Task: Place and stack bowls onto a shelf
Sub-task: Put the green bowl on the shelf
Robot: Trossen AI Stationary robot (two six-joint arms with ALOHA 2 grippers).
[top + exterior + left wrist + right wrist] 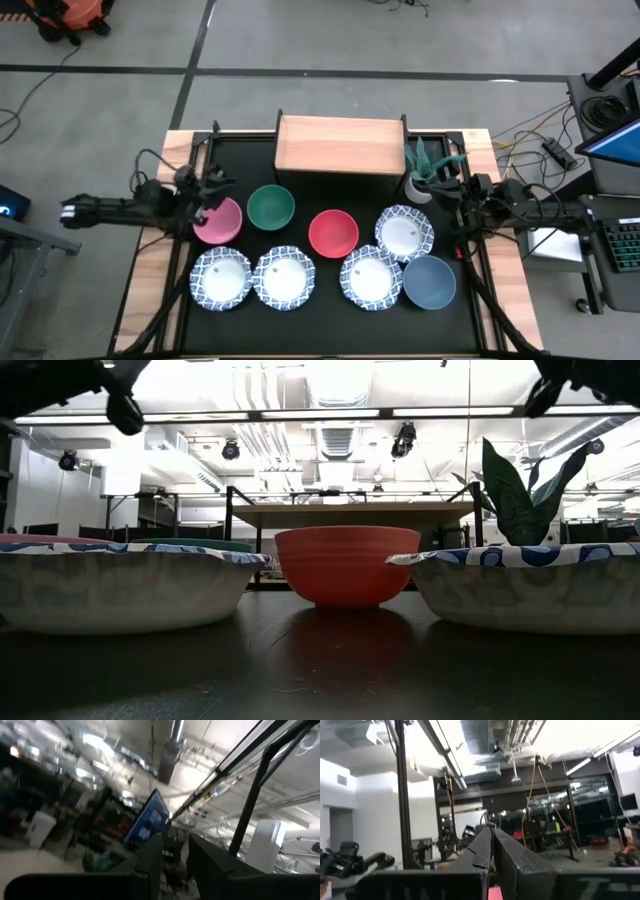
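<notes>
- Left gripper (205, 195) sits at the left edge of the bench (330, 330) in the overhead view, just above the pink bowl's rim. In its wrist view its fingers (150, 862) stand slightly apart, with only a narrow gap between them, and hold nothing.
- Pink bowl (218, 221) lies at centre left, in the upper row of bowls.
- Green bowl (270, 207) lies just right of the pink one.
- First patterned bowl (220, 278) lies in the lower row, below the pink bowl, touching the second patterned bowl (284, 277) to its right.
- Shelf (341, 148) stands at top centre of the overhead view, its light-wood top bare.
- Red bowl (333, 233) lies in the middle of the bench. In the low view it stands centred between two patterned bowls.
- Third patterned bowl (371, 277) lies lower right of the red bowl.
- Fourth patterned bowl (404, 232) lies right of the red bowl, below the plant (424, 170).
- Blue bowl (430, 282) lies lower right, touching the third patterned bowl.
- Right gripper (452, 200) sits at the right edge of the bench, beside the plant. Its fingers (512, 852) are pressed together, holding nothing.
</notes>
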